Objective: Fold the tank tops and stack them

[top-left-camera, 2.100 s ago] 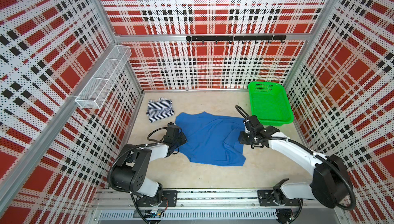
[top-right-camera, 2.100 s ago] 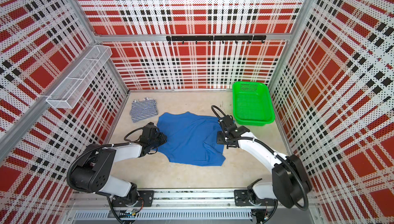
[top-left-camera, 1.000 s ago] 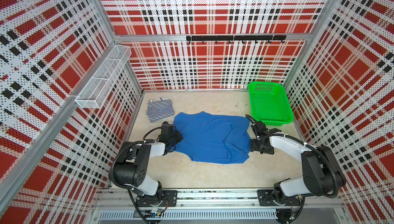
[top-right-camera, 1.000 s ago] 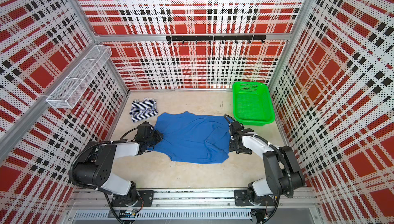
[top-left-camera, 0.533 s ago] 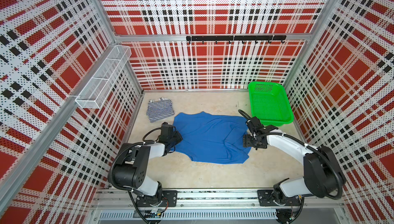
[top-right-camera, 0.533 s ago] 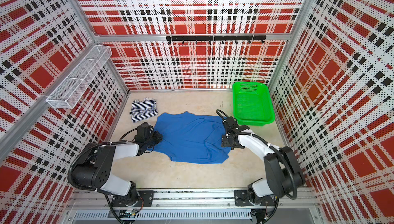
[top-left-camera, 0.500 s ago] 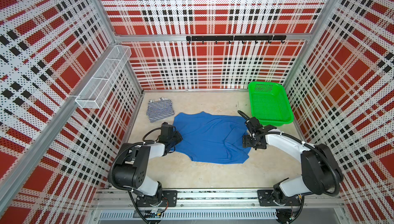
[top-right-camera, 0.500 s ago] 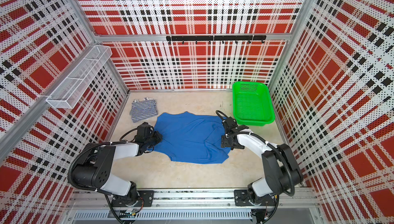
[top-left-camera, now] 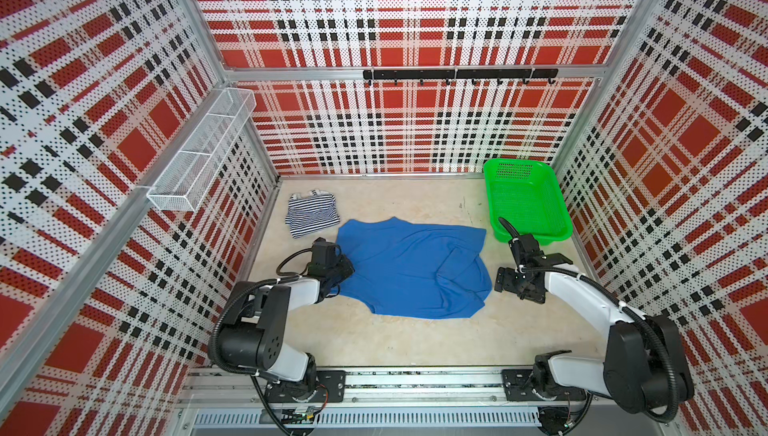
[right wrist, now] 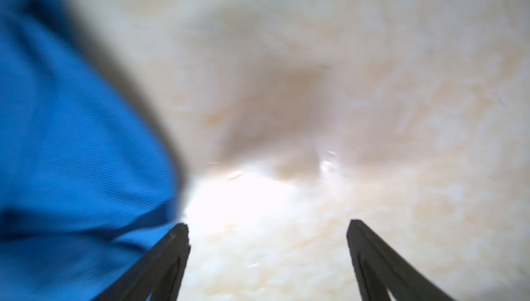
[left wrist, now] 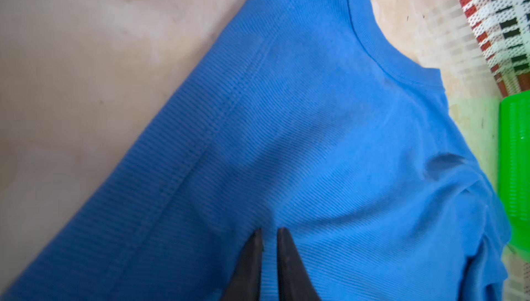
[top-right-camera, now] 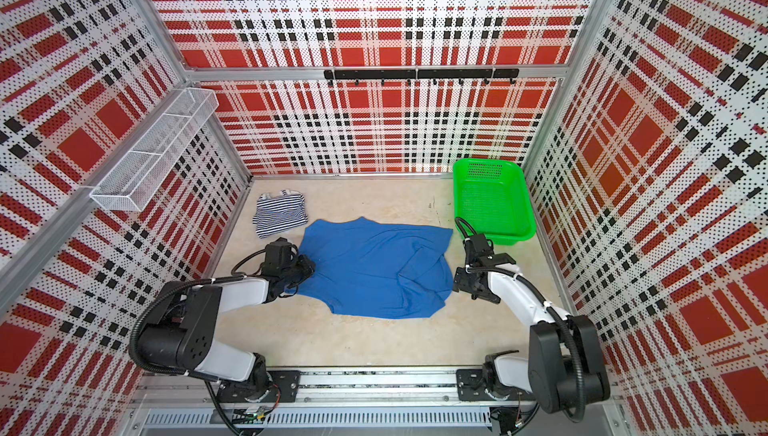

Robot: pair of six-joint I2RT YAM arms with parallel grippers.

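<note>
While the plain blue tank top (top-left-camera: 409, 272) lies spread on the middle of the beige, marbled table (top-left-camera: 395, 342), its right part is gathered into soft folds. Its cloth is a matte, fine ribbed knit with a double-stitched seam and a rounded, hemmed edge.

The striped tank top (top-left-camera: 312, 214), with thin navy and white lines and white trim, lies folded small near the back left corner, just beside the blue one.

The left gripper (left wrist: 271, 230) is at the blue top's left edge. Its black pointed fingers are almost together, with a thin slit between. Creases run toward the tips, but I cannot tell if they pinch the cloth.

The right gripper (right wrist: 268, 228) is over bare table just beside the top's right edge, fingers wide apart, holding nothing.

A green plastic mesh basket (top-left-camera: 562, 222) stands at the back right.
</note>
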